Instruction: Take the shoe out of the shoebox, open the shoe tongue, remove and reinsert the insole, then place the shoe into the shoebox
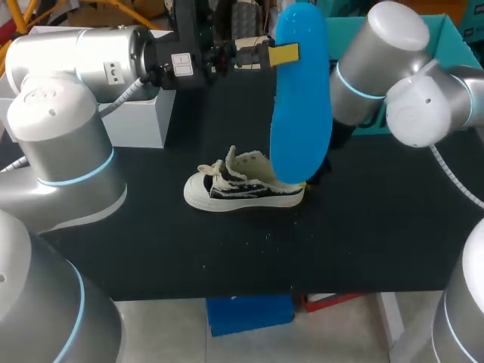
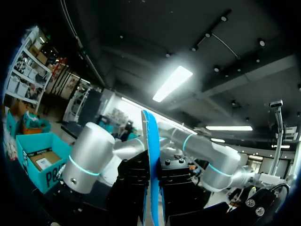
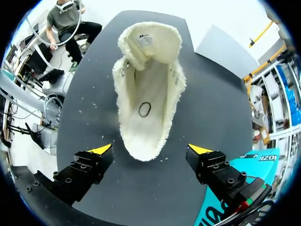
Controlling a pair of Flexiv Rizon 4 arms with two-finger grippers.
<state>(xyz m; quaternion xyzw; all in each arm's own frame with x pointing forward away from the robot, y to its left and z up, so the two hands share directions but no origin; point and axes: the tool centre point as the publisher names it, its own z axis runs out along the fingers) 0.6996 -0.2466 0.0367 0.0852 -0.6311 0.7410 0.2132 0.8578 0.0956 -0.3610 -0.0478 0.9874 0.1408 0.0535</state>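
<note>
Sneaker: lower centre on black bench, toe toward frame left, tongue open; right tool spread over the heel, touching nothing. Blue insole: upper centre, long axis vertical, lower end partly hiding the heel, pinched near its top by left tool, likely the arm to reinsert it. Teal shoebox: upper right.

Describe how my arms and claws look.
The left arm and right arm are silver-grey rounded tubes with glowing cyan rings at the joints; a ribbed grey hose runs along each. The left claw and right claw are black, bolted blocks with yellow tips.
</note>
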